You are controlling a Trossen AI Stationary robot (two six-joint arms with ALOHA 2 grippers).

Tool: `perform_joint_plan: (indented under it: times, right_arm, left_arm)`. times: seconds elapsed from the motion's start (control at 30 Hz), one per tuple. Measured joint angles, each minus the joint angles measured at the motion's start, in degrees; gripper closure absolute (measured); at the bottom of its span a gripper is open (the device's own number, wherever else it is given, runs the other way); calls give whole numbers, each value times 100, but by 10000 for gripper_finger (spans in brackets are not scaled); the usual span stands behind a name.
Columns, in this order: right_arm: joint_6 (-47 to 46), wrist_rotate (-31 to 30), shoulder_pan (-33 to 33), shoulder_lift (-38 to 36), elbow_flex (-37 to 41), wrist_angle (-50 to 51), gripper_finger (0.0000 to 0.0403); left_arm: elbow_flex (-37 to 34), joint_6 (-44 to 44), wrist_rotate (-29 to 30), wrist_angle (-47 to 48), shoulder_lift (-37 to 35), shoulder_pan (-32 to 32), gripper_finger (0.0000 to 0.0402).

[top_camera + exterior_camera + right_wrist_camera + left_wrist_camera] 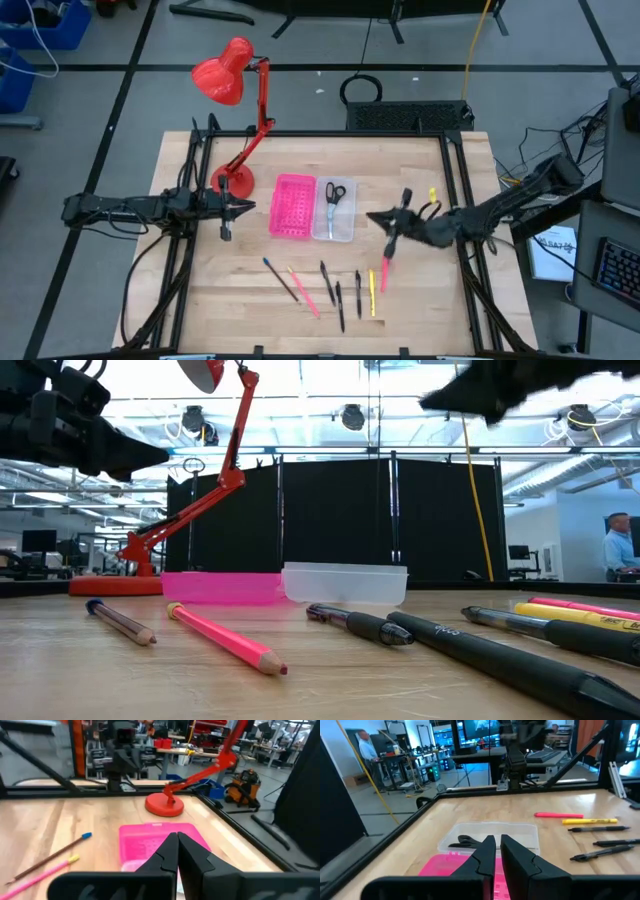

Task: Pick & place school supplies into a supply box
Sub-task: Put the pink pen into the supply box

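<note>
Right now my left gripper hangs above the table at nine o'clock from the pink tray, its fingers drawn nearly together with only a thin slit between them and nothing in them. My right gripper hovers at three o'clock from the supply box, fingers pressed fully shut and likewise empty.

That clear supply box sits just beside the pink tray, on its three o'clock side, near the table's middle. Inside it lie the scissors, black handles toward twelve o'clock, blades toward six.

At six o'clock from both trays the remaining supplies lie loose on the wood, side by side: a blue-tipped pencil, a pink pencil, three black pens, then a yellow pen and a pink pen nearest my right arm. I think the pink pen lies partly under my right wrist, though from above I cannot be sure.

A red desk lamp stands at eleven o'clock from the trays.
</note>
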State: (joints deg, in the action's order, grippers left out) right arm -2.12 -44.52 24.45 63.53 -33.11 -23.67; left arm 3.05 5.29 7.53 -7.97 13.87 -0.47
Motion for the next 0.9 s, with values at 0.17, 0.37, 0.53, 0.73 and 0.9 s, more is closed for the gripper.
perform_joint_plan:
  times: [0.17,0.37,0.53,0.73,0.9]
  right_arm:
    - [-137,-824,566,1129,-1360,1202,403]
    - [-1737,-934,1040,2003,-3172,3633,403]
    - [-3602,-289,1184,2660,-4462,5416,403]
    - [-6120,1723,1048,2953,-5081,8522,403]
    - [-7891,2546,840,2951,-5074,10316,403]
  left_arm:
    - [0,-103,0,-1,-1,-2,364]
    - [0,-250,-149,101,0,-2,364]
    - [0,-424,-204,87,0,-2,364]
    - [0,-578,-210,85,0,-2,364]
    - [0,-558,-210,0,0,-2,364]
